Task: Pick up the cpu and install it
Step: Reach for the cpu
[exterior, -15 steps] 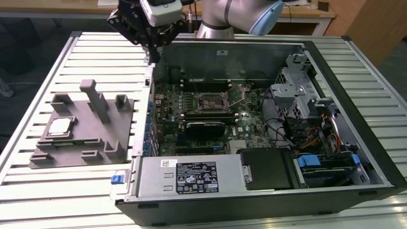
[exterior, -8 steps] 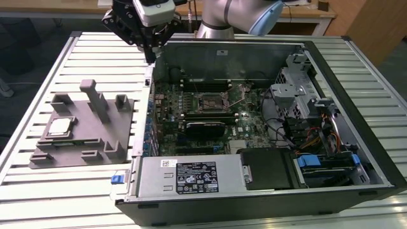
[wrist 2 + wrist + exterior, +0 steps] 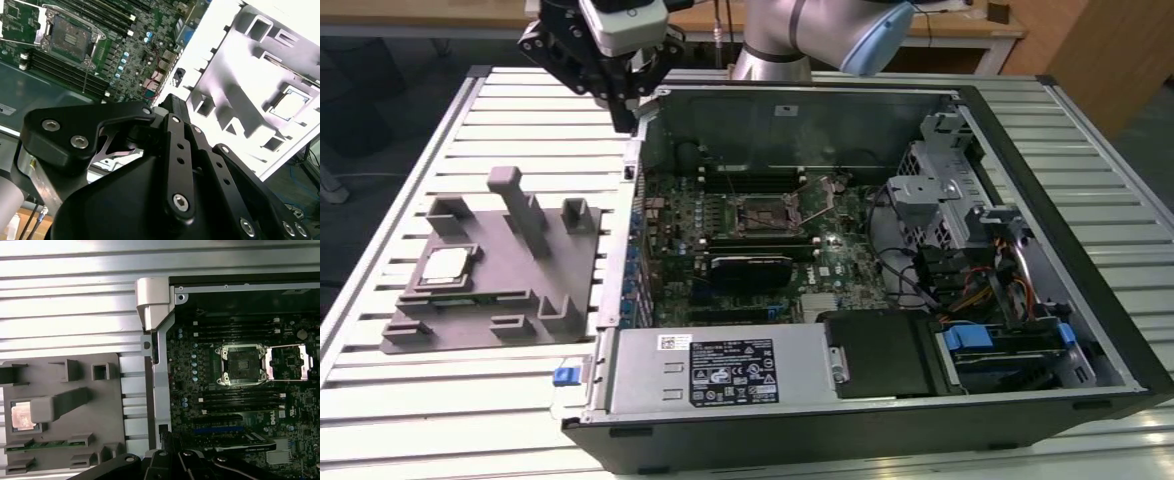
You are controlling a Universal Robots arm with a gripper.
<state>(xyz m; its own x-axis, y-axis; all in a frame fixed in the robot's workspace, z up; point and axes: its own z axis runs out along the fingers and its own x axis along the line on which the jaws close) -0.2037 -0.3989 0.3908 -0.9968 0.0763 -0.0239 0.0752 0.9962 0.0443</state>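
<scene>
- Labels: a white sticker and a black sticker (image 3: 734, 370) sit on the power supply housing (image 3: 707, 365) at the near end of the computer case (image 3: 787, 120). Their print is too small to make out.
- The cpu (image 3: 447, 265) lies flat, pale metal top up, in a square recess of the grey plastic tray (image 3: 520, 300). The tray rests on the slatted metal table (image 3: 520, 110), just beside the case on the exterior view's left.
- The claw (image 3: 627, 105) hangs over the case's far corner, well apart from the cpu. It is pressed together.
- Upright posts (image 3: 520, 205) of the tray stand between the cpu and the case wall.
- In the first wrist view the cpu socket (image 3: 245, 364) is seen from above, its metal load plate (image 3: 287, 362) swung open beside it and memory slots (image 3: 235, 330) on either side.
- The exterior view takes in the drive cage (image 3: 941, 190), bundled cables (image 3: 974, 290) and a blue clip (image 3: 564, 375) at the case's near edge.
</scene>
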